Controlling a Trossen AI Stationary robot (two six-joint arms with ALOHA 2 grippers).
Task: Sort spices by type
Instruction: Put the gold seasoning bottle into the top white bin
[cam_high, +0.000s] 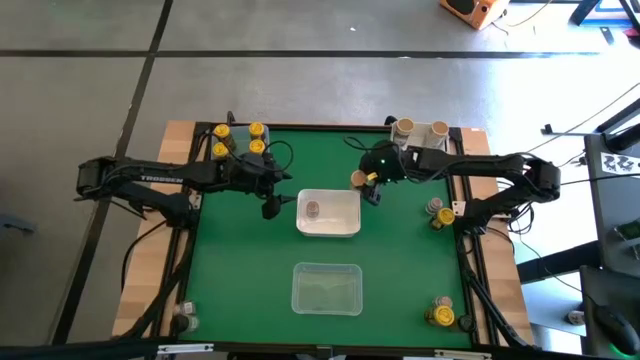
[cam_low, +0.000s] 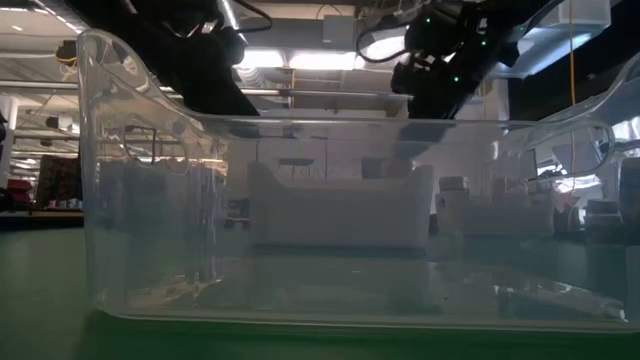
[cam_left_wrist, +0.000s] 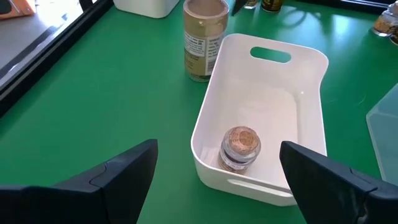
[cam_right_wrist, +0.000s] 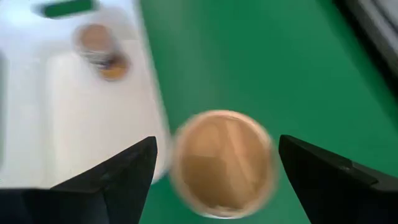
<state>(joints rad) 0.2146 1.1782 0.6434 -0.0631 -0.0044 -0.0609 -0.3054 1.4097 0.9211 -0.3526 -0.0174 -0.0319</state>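
Far left, back of the desk (cam_high: 230, 250): four yellow-lid jars (cam_high: 238, 140) bunched at the corner. Front-left corner held two more jars (cam_high: 187, 322), lid colours unclear. Left gripper (cam_high: 271, 205) hung just left of the white bin (cam_high: 352, 222), fingers (cam_left_wrist: 118, 180) spread, holding nothing. One jar (cam_left_wrist: 239, 148) with a brown lid sat alone inside that bin. In front of it, nearer the desk's front edge, lay the clear bin (cam_high: 326, 288). Right gripper (cam_high: 372, 190) sat just off the white bin's back-right corner, released, fingers (cam_right_wrist: 118, 174) wide on either side of a tan-lid jar (cam_right_wrist: 222, 163) that stood upright on the desk; contact could not be told. Behind it, at the back edge, two bigger beige-top jars (cam_high: 420, 129). Right edge: a grey-lid and a yellow-lid jar (cam_high: 438, 212) together by the arm base. Front-right corner: two more jars (cam_high: 441, 312), one of them yellow-lidded.
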